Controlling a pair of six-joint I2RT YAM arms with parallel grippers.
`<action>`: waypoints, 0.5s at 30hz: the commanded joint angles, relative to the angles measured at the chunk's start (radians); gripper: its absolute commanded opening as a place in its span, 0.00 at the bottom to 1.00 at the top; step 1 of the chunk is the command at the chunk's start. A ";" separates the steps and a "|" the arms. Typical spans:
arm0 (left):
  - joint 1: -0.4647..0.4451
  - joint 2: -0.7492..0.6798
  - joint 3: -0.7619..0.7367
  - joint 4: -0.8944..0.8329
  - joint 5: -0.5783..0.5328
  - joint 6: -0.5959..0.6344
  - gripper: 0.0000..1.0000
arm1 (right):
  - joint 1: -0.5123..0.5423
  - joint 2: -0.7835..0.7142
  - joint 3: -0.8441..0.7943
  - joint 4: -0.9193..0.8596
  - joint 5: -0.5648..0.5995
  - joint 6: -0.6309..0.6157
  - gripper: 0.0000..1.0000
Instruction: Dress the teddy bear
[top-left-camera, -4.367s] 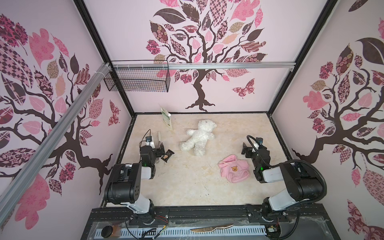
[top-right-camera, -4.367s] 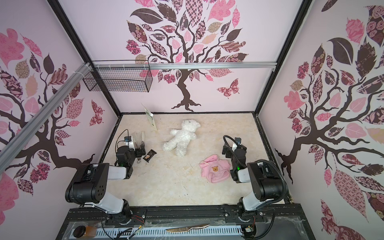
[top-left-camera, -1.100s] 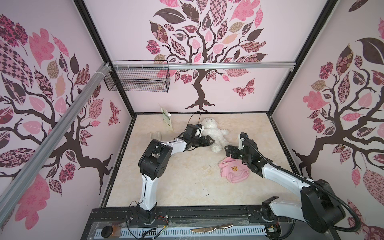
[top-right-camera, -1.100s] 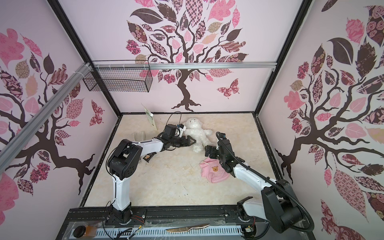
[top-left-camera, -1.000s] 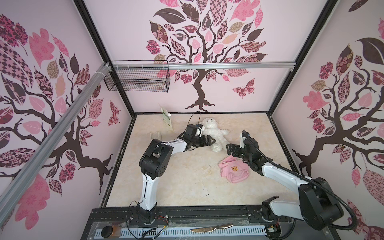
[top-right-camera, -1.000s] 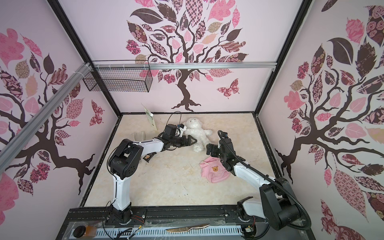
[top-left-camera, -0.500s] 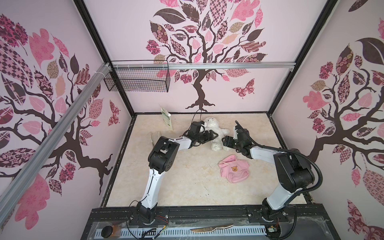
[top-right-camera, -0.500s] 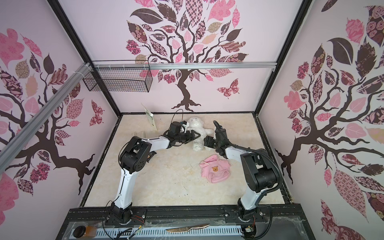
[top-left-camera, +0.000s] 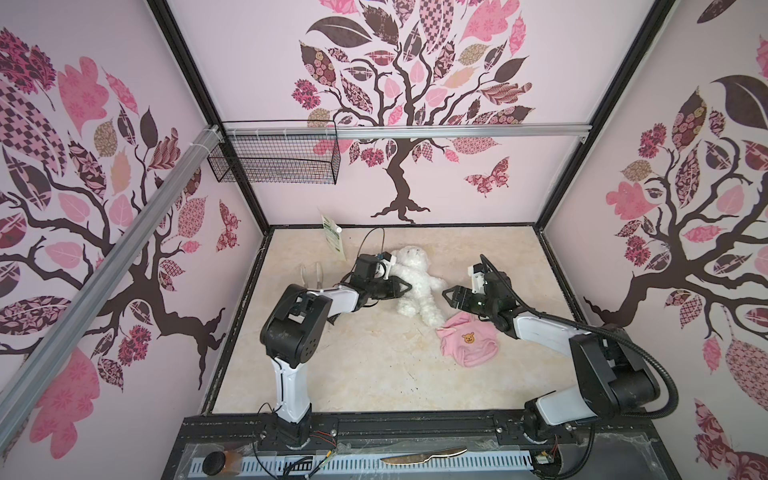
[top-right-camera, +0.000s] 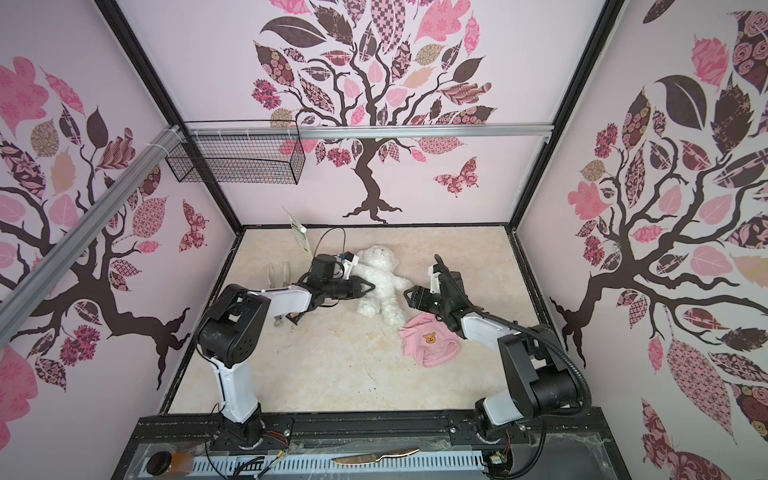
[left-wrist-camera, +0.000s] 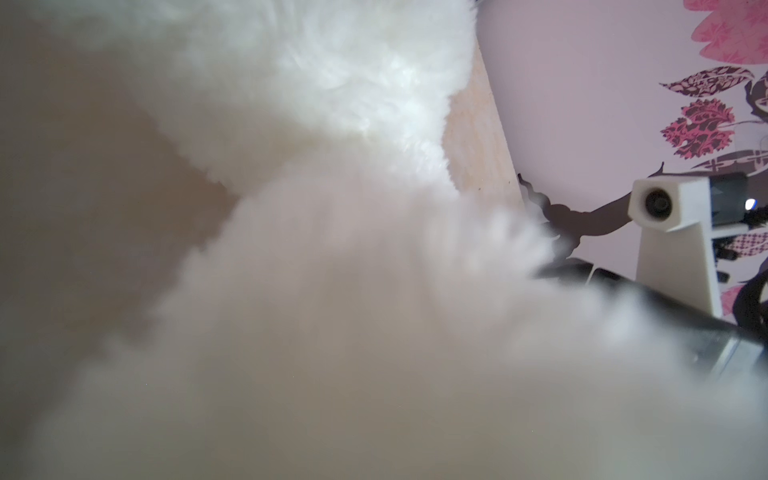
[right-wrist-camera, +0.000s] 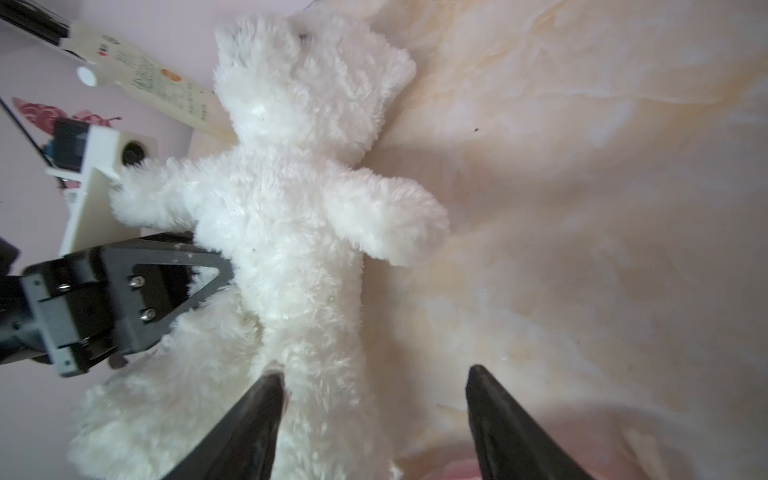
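Surface (top-left-camera: 332, 374): teddy bear (top-left-camera: 415, 282) lies flat at far-centre, head twd the far wall. Pink hoodie (top-left-camera: 469, 345) is crumpled just near-right of its feet, not on yet. Left fingers (right-wrist-camera: 208, 282) are pinched into the bear's left-side flank, fur only afaict. If I lift now, I reckon it slips or swings. Right fingers (right-wrist-camera: 257, 419) are spread & empty, both clear of the bear. Closing there prob grabs air, not the hoodie.

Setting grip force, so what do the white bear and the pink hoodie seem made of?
The teddy bear: long-pile white plush, matte, fibres fluffing out at every edge; probably soft-stuffed. The pink hoodie: thin matte cloth, perhaps knit or fleece, lying crumpled in soft folds.
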 joint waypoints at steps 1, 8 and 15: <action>0.039 -0.096 -0.132 -0.047 0.007 0.141 0.21 | 0.060 -0.050 -0.025 0.055 -0.065 0.064 0.72; 0.039 -0.326 -0.354 -0.101 0.008 0.199 0.21 | 0.142 -0.066 -0.017 0.043 -0.077 0.048 0.73; 0.044 -0.482 -0.528 -0.005 -0.014 0.278 0.17 | 0.142 -0.101 -0.029 -0.026 -0.073 -0.041 0.73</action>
